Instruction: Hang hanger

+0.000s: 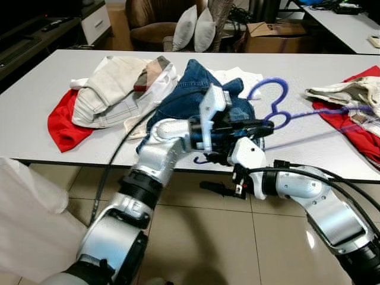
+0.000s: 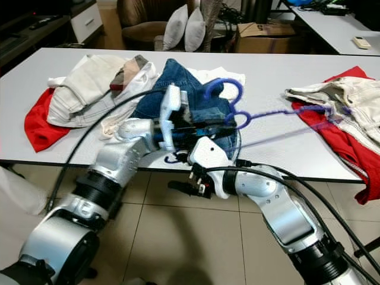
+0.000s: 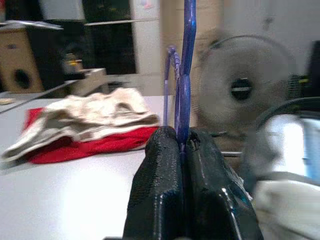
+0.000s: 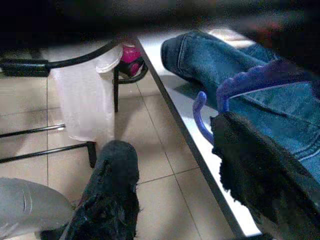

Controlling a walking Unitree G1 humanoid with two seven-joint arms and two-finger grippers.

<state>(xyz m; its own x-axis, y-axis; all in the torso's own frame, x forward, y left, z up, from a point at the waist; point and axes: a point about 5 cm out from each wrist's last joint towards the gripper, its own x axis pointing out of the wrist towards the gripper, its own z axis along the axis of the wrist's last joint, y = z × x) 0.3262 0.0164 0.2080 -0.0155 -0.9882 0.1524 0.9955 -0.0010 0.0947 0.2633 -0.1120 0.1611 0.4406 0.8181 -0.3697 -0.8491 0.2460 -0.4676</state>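
From the head cameras, the left gripper (image 1: 261,126) has the purple hanger (image 1: 279,98) pinched above the jeans (image 1: 184,89) on the white table (image 1: 35,101), hook up. Left wrist view: both fingers (image 3: 160,195) are clamped tight on the hanger's stem, so I'd keep that squeeze steady and lift it clear of the denim. Right wrist view: the right gripper (image 4: 170,175) hangs spread wide at the table edge, gripping nothing, and I'd keep it clear of the hanger's lower end.
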